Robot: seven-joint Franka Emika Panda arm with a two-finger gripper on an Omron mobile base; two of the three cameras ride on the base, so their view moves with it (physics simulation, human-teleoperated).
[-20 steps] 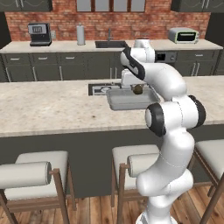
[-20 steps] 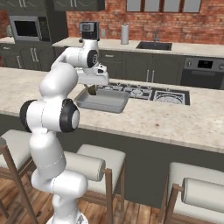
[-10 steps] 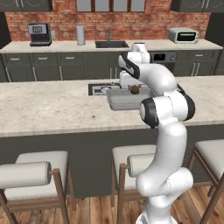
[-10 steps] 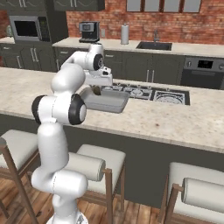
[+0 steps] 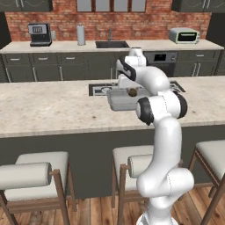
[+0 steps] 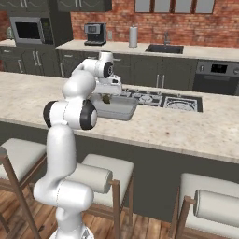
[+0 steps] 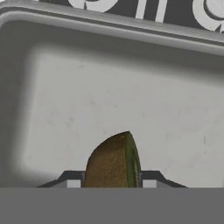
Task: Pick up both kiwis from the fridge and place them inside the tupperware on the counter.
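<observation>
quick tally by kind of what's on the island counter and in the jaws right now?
kiwi: 1, held in the jaws above the tray
tupperware: 1, on the counter
cooktop: 1, set in the counter behind the tupperware
Total: 3

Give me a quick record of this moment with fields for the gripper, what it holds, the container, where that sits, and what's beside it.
gripper: gripper shut on a kiwi, poised over the tupperware
held item: kiwi, brown with a green edge, between the finger tips, above the tray floor
container: tupperware, grey tray, its visible floor bare
location: on the counter, the beige island top
beside it: black cooktop just behind the tray
second kiwi: cannot tell where it is
</observation>
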